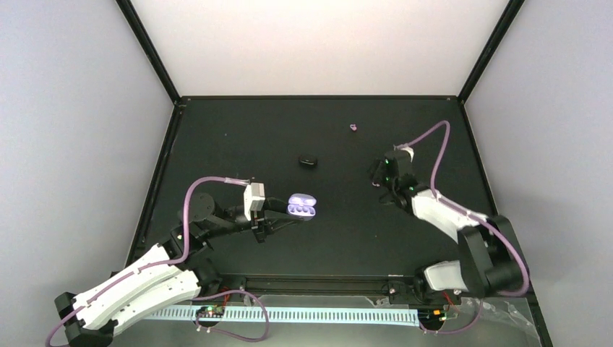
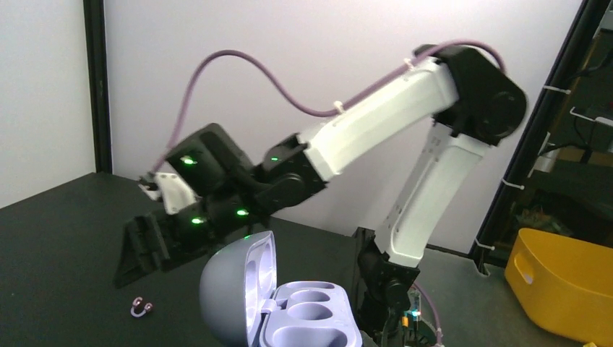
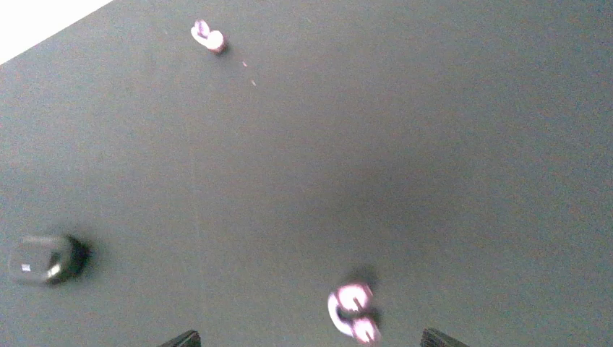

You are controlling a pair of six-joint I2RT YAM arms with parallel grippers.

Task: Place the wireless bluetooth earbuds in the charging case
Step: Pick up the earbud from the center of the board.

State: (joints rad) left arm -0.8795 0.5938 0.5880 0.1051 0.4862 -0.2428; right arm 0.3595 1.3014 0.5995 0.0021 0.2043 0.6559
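We look down on a black table [image 1: 347, 238]
The left gripper [image 1: 283, 210] clamps the open charging case [image 1: 302, 206]; the right gripper [image 1: 379, 179] spreads wide above one earbud [image 3: 353, 312]

Open purple-grey clamshell charging case [image 1: 302, 206] ctr-left on flat black table [image 1: 238, 130]. Small glossy black lump [image 1: 309, 160] at its 12. Tiny purple earbud [image 1: 353, 128] at 1, further back. 2nd earbud [image 3: 352, 312] at 2, nearer.

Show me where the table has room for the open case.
Bare: the far left corner of the table, beyond the left gripper holding the case; also the near middle between the arms. Crowded: around the black lump, far earbud, right gripper and near earbud.
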